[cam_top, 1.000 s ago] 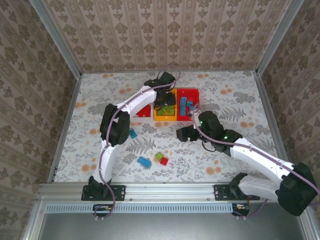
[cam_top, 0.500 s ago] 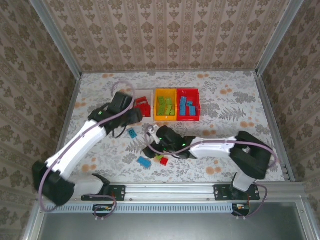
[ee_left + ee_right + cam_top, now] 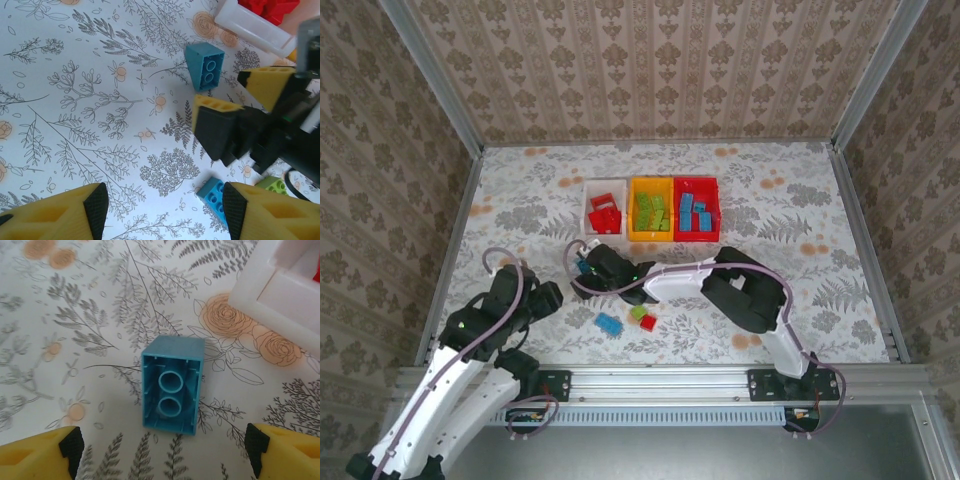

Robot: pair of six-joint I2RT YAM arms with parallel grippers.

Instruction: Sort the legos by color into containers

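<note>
While the flowered table [image 3: 800,280] carries everything, three bins are lined up at its far side: the white bin [image 3: 603,187], then the yellow bin [image 3: 650,236] and the red bin [image 3: 716,210] beside it (bricks lie in all three). The right gripper [image 3: 162,450] is held wide open and empty just off the white bin's near corner, over an upturned teal brick [image 3: 172,391]. The left gripper [image 3: 162,207], also parted and empty, is hung farther from the white bin. A blue brick [image 3: 609,323], a green brick [image 3: 638,312] and a red brick [image 3: 648,322] are seen farther off.
</note>
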